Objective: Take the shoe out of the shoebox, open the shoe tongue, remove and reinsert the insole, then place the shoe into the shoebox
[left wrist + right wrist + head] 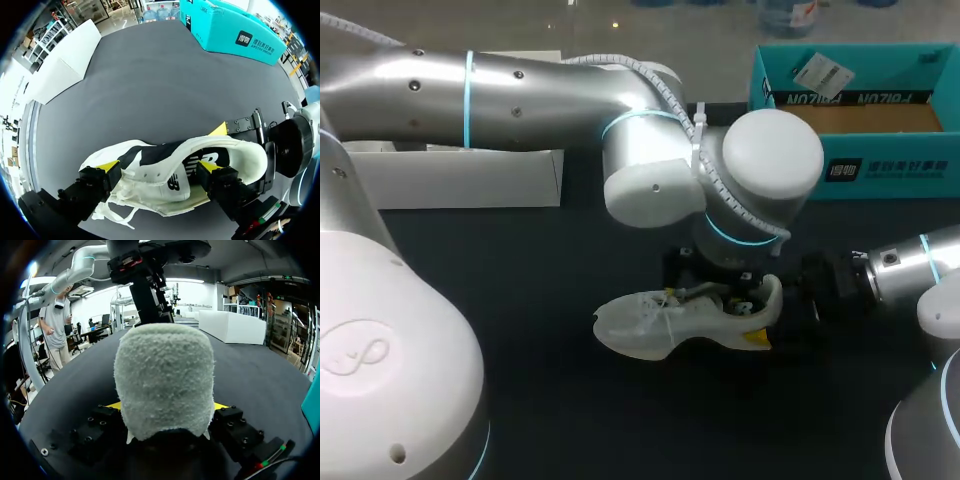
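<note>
Left wrist view showed your left pincer (pixel 160 170) clenched on the shoe (pixel 165 189) across its tongue, seemingly to spread it open. Your right pincer (pixel 167 407) grasped the heel, likely as an anchor, with the shoe on the table (pixel 150 75), well apart from the shoebox (pixel 880 172).

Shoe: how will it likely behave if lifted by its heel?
The shoe has a fuzzy heel clamped in the right gripper; it probably compresses rather than slips. The upper looks soft and may sag. Loose laces would likely dangle.

Print on shoebox (pixel 880 185), perhaps logo on shoe (pixel 170 172)
</note>
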Controlling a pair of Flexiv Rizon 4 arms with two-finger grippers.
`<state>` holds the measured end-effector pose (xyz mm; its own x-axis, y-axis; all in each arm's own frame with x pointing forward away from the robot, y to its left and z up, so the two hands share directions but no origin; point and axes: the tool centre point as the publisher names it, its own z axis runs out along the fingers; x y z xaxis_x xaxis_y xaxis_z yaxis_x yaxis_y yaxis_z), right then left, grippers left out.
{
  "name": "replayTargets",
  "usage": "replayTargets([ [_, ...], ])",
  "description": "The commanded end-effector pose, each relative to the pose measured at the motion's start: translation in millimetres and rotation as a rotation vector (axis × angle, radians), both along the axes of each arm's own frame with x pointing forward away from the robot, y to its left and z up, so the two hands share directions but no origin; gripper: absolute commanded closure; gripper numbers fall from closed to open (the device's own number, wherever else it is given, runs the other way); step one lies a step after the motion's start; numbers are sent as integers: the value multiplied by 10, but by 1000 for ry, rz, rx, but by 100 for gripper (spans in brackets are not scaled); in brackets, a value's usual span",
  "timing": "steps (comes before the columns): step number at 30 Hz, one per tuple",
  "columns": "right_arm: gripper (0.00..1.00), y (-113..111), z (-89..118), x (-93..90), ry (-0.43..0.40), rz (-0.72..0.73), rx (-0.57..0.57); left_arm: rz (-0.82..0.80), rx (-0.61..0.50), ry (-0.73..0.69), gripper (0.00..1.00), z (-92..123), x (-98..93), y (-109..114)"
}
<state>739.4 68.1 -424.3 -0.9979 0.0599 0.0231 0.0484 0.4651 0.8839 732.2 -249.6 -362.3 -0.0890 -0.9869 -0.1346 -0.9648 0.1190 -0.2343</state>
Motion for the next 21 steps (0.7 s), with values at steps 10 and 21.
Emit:
replayTargets([
  [10,100,2,-50,18,-1,-2,-3,61,45,-23,0,-167,-89,105],
  [21,100,2,-50,18,-1,-2,-3,132,67,-38,0,54,-78,360],
])
